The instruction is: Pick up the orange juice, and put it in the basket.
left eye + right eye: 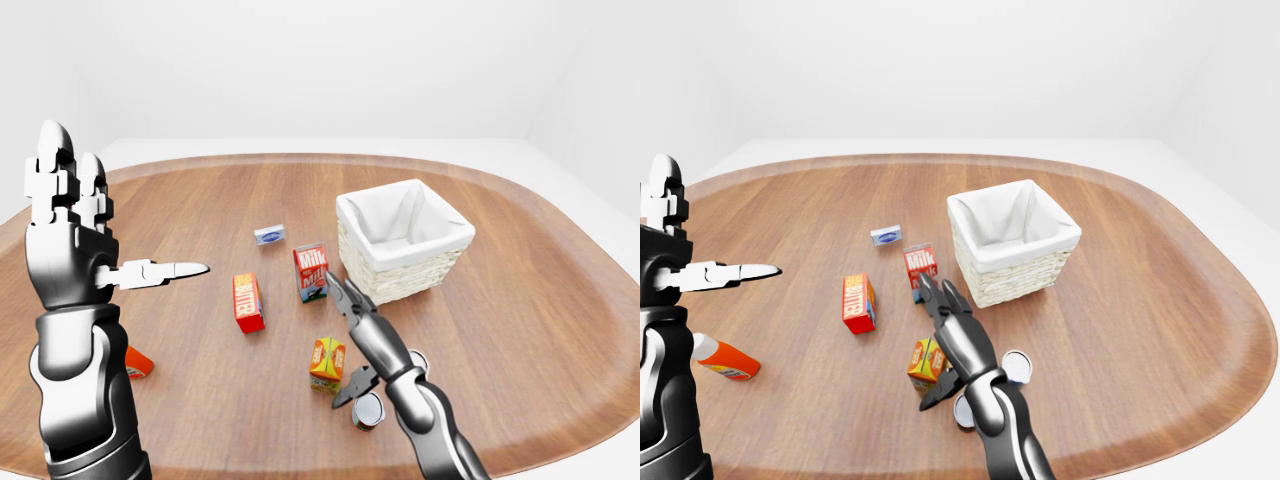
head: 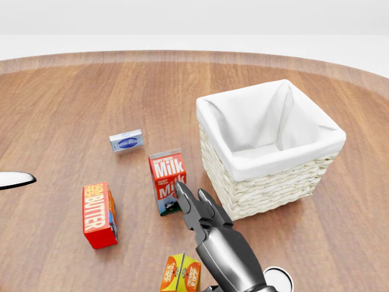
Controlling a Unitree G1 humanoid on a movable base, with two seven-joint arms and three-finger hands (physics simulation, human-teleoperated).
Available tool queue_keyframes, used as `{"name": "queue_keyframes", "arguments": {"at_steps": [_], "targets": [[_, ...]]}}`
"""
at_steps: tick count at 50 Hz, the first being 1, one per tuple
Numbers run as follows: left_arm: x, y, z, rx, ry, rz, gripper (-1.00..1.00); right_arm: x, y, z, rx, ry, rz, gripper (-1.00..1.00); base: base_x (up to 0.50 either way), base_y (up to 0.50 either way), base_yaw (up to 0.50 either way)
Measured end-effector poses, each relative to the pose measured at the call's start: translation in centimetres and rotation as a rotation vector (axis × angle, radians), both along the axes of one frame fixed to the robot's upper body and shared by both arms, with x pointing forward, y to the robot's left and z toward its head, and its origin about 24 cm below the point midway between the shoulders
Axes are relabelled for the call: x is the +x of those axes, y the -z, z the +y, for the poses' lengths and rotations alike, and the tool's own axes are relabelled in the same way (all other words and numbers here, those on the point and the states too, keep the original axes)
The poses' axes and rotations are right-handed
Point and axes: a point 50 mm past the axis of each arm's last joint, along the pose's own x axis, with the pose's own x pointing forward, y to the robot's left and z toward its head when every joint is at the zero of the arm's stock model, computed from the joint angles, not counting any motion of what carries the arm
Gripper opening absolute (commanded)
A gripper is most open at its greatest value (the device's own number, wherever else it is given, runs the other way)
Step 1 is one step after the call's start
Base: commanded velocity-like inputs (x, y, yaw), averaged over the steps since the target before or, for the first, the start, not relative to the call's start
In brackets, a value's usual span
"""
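The orange juice carton (image 1: 327, 362) stands on the wooden table (image 1: 520, 300), low in the left-eye view, and the robot's right hand (image 1: 362, 335) is just beside it at about 3 o'clock. The fingers (image 1: 340, 292) of that hand are spread apart and point up toward 11 o'clock, and the thumb (image 1: 355, 384) sticks out low toward the carton's bottom corner. Nothing is held yet. I think the job right now is to get the hand around the carton, so the hand should slide to 9 o'clock until the fingers stand on one side of the carton and the thumb on the other, and then squeeze softly. The carton looks light and small, so a hard bump could tip it over. Two round cans (image 1: 368, 411) sit very near the wrist at about 5 o'clock from the carton, and the arm should not knock them. The milk carton (image 1: 311, 272) and the butter box (image 1: 247, 302) stand farther up, at 12 and 10 o'clock from the juice. The basket (image 1: 402, 243), white inside, waits at about 1 o'clock, so the lift should go up high first to clear its rim. The left hand (image 1: 75, 245) is raised far at 9 o'clock with its fingers open and holds nothing.
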Motion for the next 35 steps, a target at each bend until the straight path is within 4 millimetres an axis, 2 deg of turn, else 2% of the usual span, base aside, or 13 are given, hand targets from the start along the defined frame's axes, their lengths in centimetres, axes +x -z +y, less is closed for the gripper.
{"name": "queue_keyframes", "arguments": {"at_steps": [35], "targets": [[0.0, 0.0, 0.0, 0.0, 0.0, 0.0, 1.0, 1.0, 2.9, 0.2, 0.011, 0.008, 0.062, 1.0, 0.0, 0.0, 0.0]]}}
